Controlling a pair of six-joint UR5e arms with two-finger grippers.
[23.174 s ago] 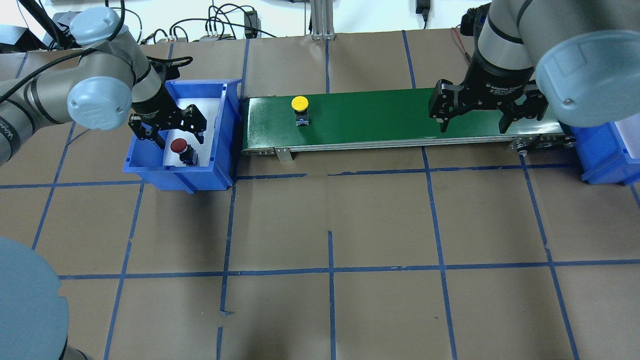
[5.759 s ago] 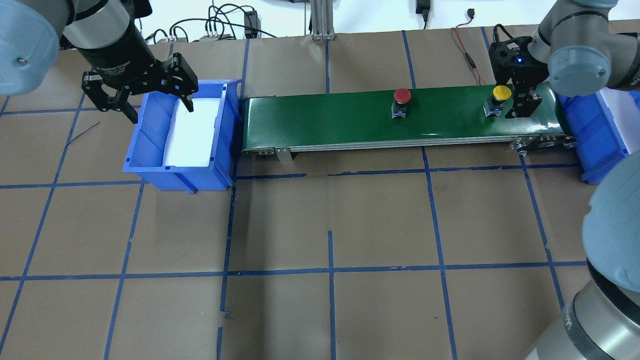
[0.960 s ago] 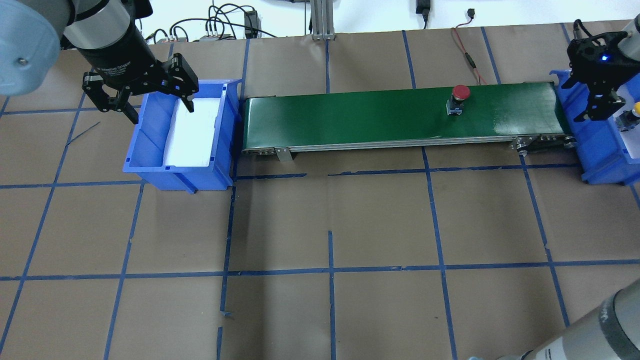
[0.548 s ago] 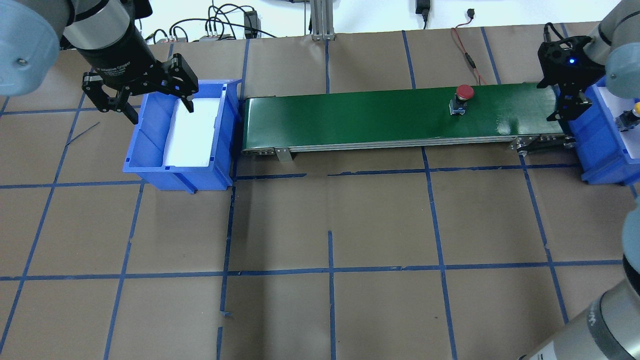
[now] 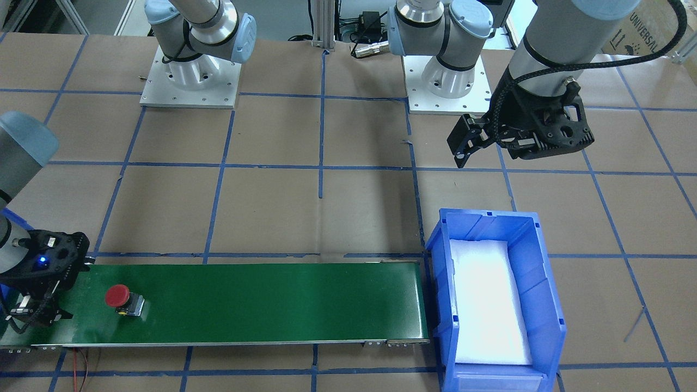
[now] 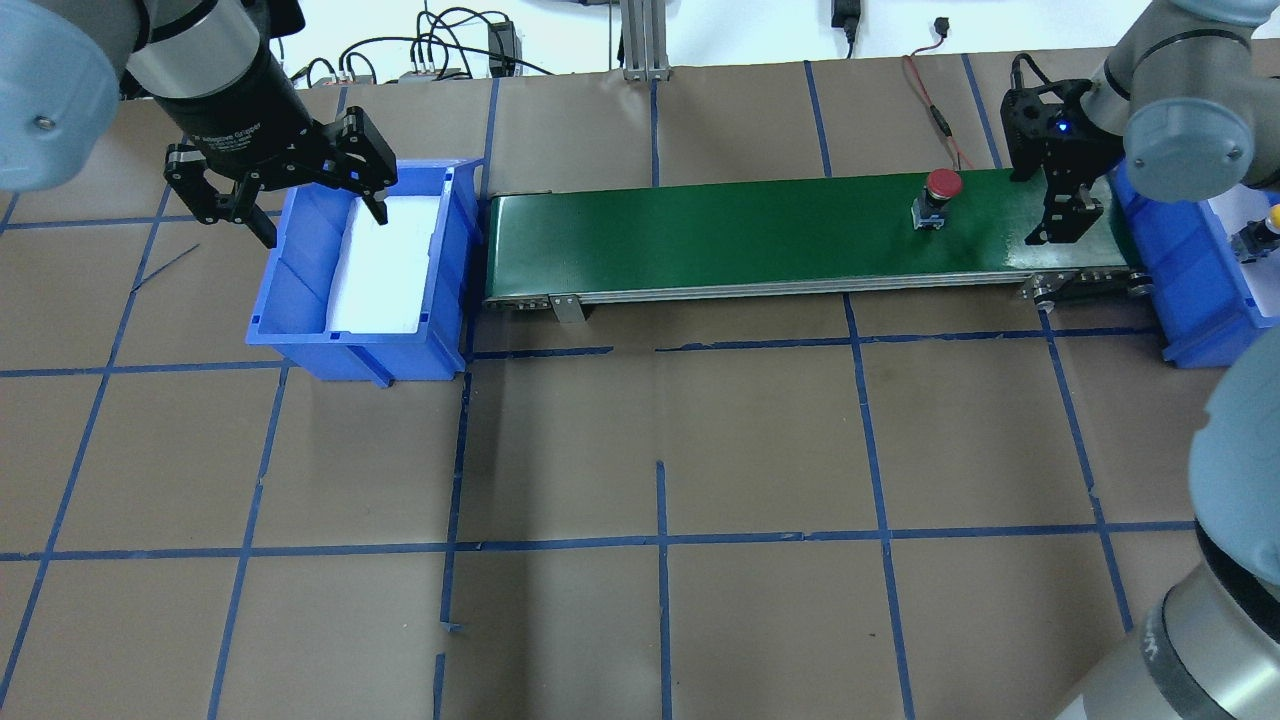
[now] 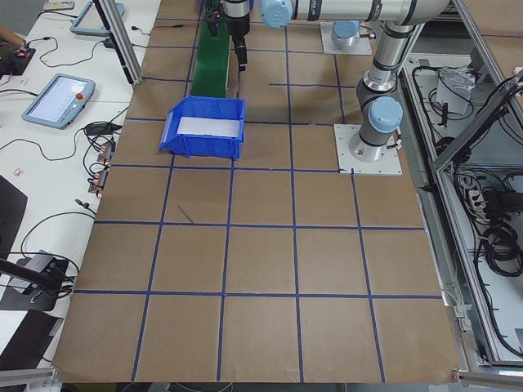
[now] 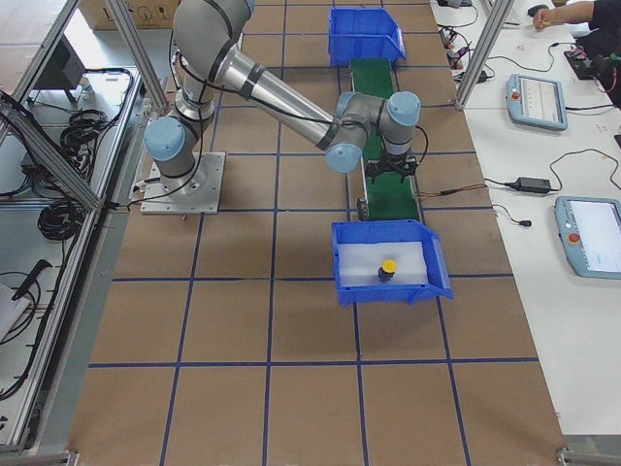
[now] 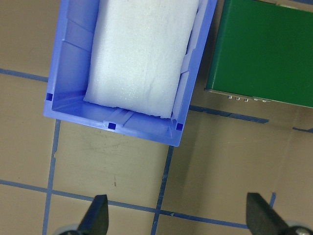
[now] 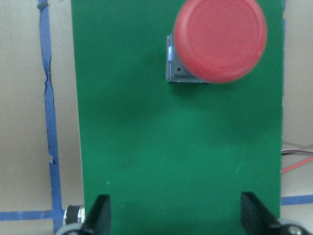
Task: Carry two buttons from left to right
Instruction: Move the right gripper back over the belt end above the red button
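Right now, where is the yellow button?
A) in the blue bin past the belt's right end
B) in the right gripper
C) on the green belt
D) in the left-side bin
A: the yellow button stands on white foam in that blue bin; only the red button is on the belt.

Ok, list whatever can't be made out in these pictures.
Yellow button: tiny in the exterior right view, cut by the frame edge in the overhead.
Red button: in the right wrist view its cap covers most of the switch body.
Right bin: in the overhead, partly behind the right arm and cut off at the edge.
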